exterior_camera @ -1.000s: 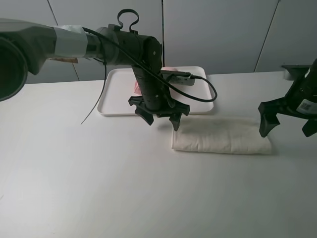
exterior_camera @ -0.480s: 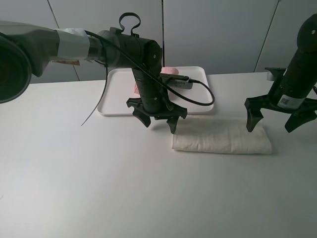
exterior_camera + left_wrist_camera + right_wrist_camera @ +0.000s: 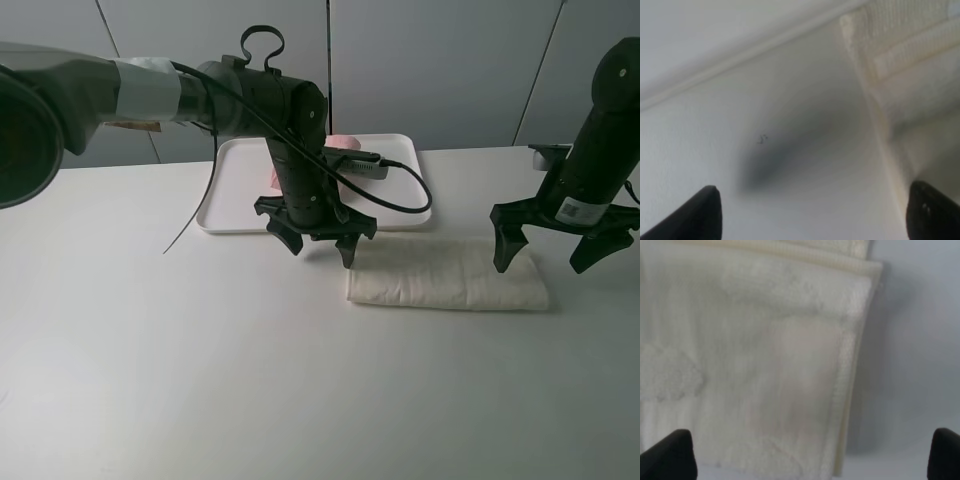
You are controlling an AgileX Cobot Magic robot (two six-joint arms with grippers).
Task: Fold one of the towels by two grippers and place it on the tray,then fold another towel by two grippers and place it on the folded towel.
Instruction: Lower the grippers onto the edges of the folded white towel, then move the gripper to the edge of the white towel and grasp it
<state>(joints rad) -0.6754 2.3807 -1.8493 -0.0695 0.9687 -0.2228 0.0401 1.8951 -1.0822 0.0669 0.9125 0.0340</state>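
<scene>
- The left gripper (image 3: 322,252) is hovering with its claws spread wide and empty at the left edge of the cream towel (image 3: 440,285).
- The right gripper (image 3: 540,262) is hanging just as wide, gripping nothing, above that towel's right end.
- The cream towel is lying folded in a long strip on the table (image 3: 200,360), just nearer than the tray (image 3: 225,215).
- The left arm (image 3: 290,110) and its cable (image 3: 400,205) are blocking most of the pink towel (image 3: 343,141) on the tray.

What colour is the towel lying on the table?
The towel is cream off-white, clearest in the right wrist view.
</scene>
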